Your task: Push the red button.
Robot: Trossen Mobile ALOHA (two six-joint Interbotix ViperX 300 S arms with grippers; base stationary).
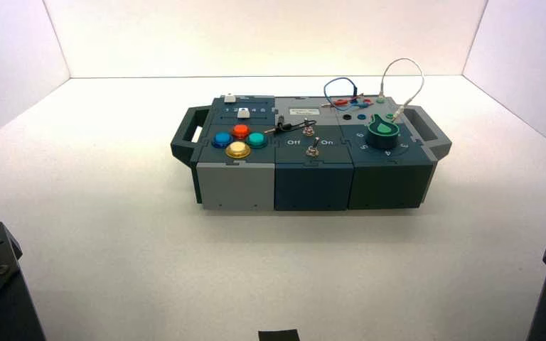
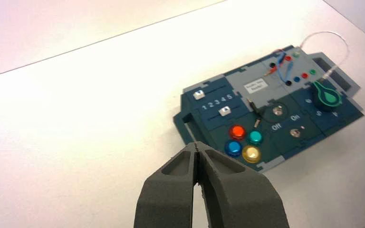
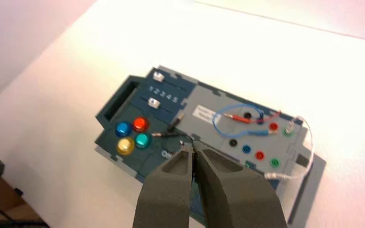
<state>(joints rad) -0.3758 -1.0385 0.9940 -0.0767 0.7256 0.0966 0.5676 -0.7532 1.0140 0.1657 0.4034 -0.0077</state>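
Note:
The red button (image 1: 240, 131) is a small glossy dome at the back of a four-button cluster on the box's left part, with blue (image 1: 221, 139), teal (image 1: 257, 139) and yellow (image 1: 238, 149) ones around it. It also shows in the left wrist view (image 2: 237, 131) and the right wrist view (image 3: 140, 124). My left gripper (image 2: 197, 145) is shut and empty, held back from the box, well short of the buttons. My right gripper (image 3: 191, 148) is shut and empty, held above and in front of the box. In the high view only the arm bases show at the bottom corners.
The dark box (image 1: 313, 181) stands mid-table with handles at both ends. It bears two white sliders (image 1: 242, 112), toggle switches (image 1: 313, 148) marked Off and On, a green knob (image 1: 383, 130), and blue and white wires (image 1: 404, 71) in sockets. White walls enclose the table.

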